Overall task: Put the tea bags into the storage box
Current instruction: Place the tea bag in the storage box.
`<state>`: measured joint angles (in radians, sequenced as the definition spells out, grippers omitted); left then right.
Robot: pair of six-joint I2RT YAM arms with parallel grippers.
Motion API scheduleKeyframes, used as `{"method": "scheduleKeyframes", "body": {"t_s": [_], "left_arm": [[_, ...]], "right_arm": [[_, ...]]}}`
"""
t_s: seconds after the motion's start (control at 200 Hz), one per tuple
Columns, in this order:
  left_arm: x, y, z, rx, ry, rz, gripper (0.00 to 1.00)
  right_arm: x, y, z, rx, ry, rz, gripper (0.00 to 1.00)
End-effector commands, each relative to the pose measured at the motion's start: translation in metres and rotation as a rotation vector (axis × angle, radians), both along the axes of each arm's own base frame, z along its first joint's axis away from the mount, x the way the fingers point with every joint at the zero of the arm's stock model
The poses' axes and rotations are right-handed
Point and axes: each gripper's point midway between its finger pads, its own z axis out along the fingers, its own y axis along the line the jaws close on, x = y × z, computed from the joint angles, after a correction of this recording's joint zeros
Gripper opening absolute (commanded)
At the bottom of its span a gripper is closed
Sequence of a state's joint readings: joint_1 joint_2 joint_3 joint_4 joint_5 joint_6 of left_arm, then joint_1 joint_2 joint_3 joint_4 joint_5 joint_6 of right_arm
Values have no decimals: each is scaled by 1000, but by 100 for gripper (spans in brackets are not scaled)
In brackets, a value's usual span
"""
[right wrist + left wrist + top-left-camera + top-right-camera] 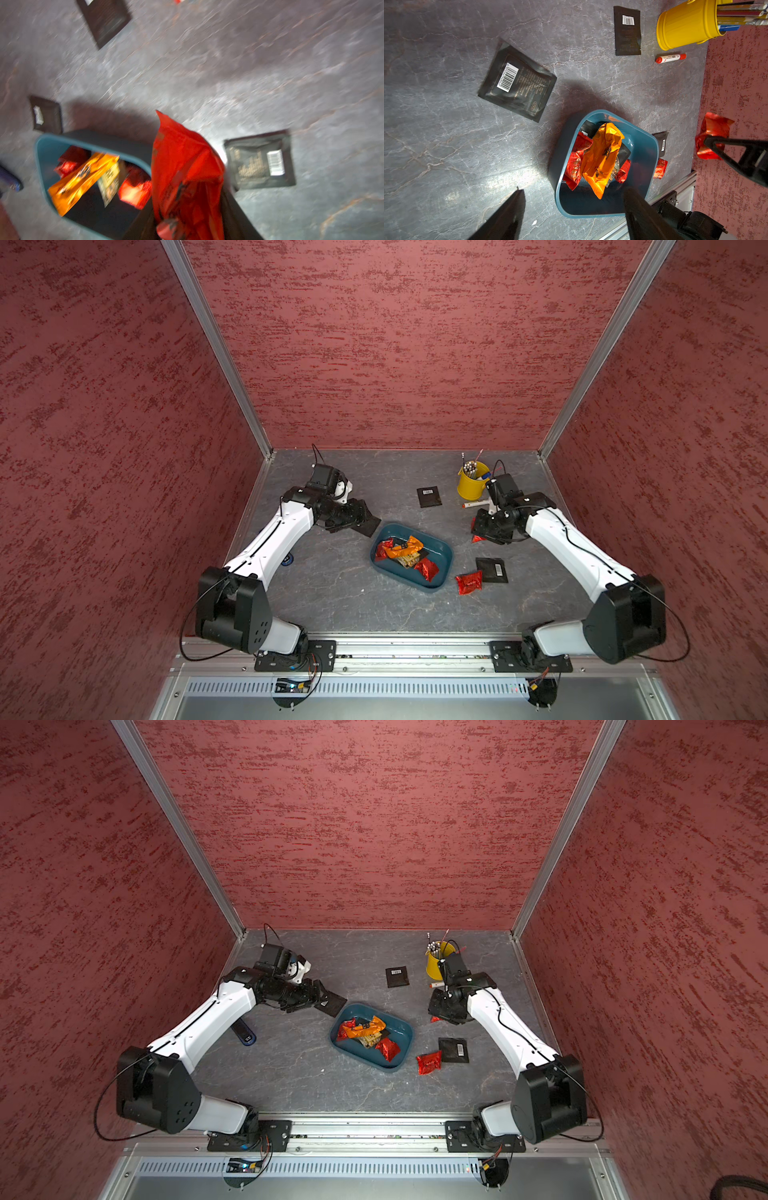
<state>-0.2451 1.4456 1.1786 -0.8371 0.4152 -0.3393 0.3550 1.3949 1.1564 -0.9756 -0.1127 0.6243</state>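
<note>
1. Left gripper (573, 189): jaws wide apart, empty, poised over the table at the box's left end.
2. Near packet (517, 81): black, flat on the table, just left of the box.
3. Box (444, 562): centre of the table. It holds the orange wrapper (405, 546), red pouches and others, piled toward its left, with bare floor at its right end.
4. Far packet (429, 497): black, on the table behind the box.
5. Loose pouch (468, 583) and side packet (492, 570): side by side on the table, right of the box.
6. Right gripper (484, 529): clamped on one end of the red pouch (182, 166), which hangs off the table, right of the box and not yet over it.

Handling note: carry the pouch's hanging tip above the rim, aim for the bare right end, and release low inside the walls. The foil would likely slide off the pile.
</note>
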Motion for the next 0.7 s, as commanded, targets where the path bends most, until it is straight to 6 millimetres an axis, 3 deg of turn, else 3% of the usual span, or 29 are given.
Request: {"method": "scheduleKeyframes", "body": {"t_s": [0.0,0.215,0.346,0.536,0.696], "left_arm": [[2,4,-3,-4,-10,-6,78],[6,13,-13,-6,4,23,78],[11,19,-26,18,26,44,78],[17,29,-54,58,79,78,76],[25,34,-69,59,89,95,74]], "right_arm": [[-14,31,7,46,26,-6,44],[-24,82,2,82,35,69,44],[-23,100,-18,78,76,96,44],[-23,114,-32,67,105,123,48],[-24,113,-31,43,105,132,61]]}}
